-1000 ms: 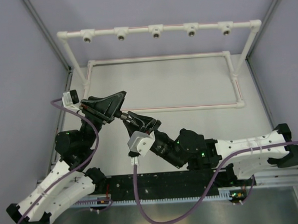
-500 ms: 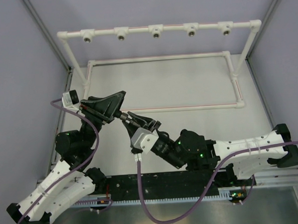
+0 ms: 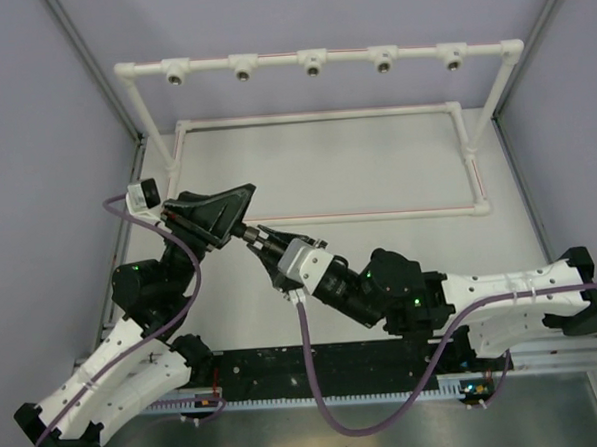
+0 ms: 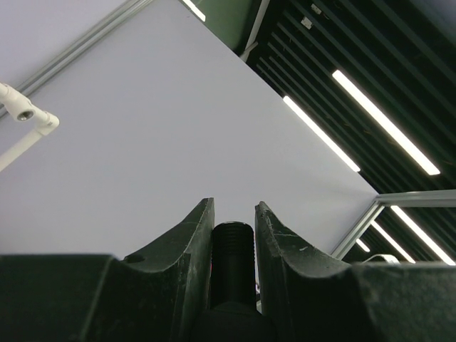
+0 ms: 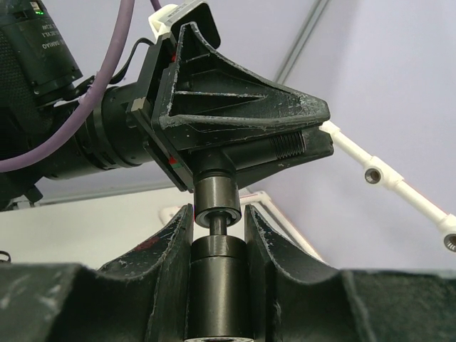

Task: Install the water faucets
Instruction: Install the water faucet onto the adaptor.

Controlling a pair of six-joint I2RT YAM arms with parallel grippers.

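My left gripper [image 3: 239, 202] is shut on a black T-shaped faucet piece [image 4: 234, 246]. The piece's threaded end points out between the fingers. In the right wrist view the left gripper [image 5: 242, 121] is above, and the piece's stem [image 5: 216, 191] hangs down from it. My right gripper [image 5: 217, 214] is shut on a short stubby black cylinder [image 5: 217, 278]. The cylinder sits directly under that stem, and a thin pin joins the two. In the top view the right gripper [image 3: 262, 237] meets the left one above the table's left middle.
The white pipe frame's top rail [image 3: 310, 58] runs along the back with several metal-ringed sockets. Its rectangular base [image 3: 323, 115] lies on the table beyond the grippers. Purple cables [image 3: 318, 403] loop near the arm bases. Enclosure walls stand left and right.
The right wrist has rolled slightly, shifting its white camera a little. The right forearm has shifted slightly right. The left arm has not moved.
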